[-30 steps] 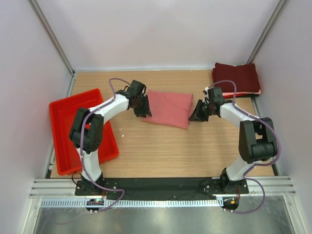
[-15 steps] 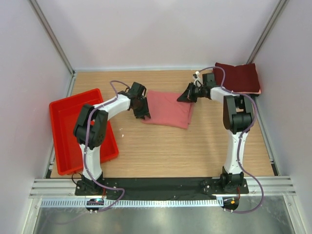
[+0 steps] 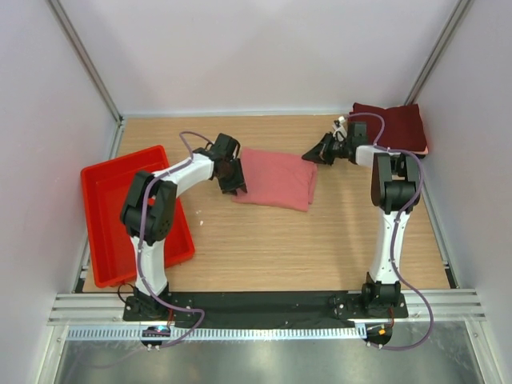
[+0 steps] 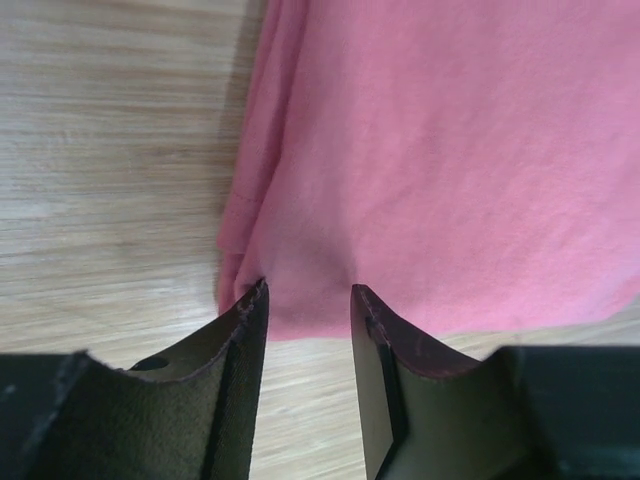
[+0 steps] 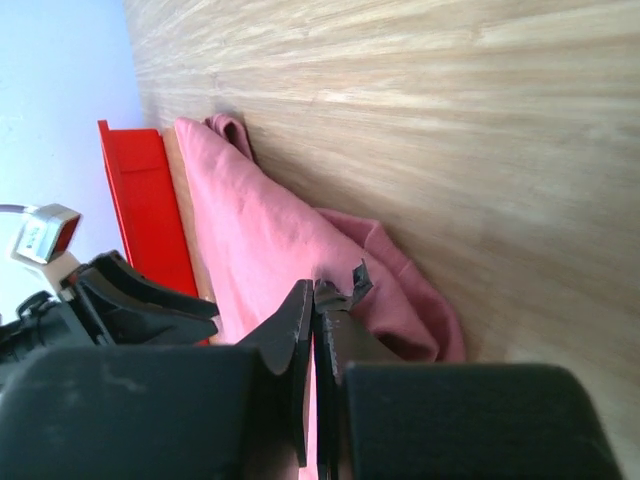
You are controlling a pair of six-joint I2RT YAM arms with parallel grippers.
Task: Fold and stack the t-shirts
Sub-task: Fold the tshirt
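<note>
From above, the left fingers sit at the left edge of the salmon-pink t-shirt. It lies folded flat on the counter and stretches away from them toward the right fingers. Those hang just beside the shirt's far right corner; contact cannot be judged here. Behind the right fingers, in the counter's far right corner, lies the stack of maroon t-shirts. The red tray sits to the left of the left fingers.

At the left wrist, the left fingers are spread. The pink shirt's layered edge lies at their tips, bulging slightly into the gap, and cloth fills the view ahead.

At the right wrist, the right fingers are pressed together with nothing between them. The pink shirt lies past their tips and the tray is beyond it.
</note>
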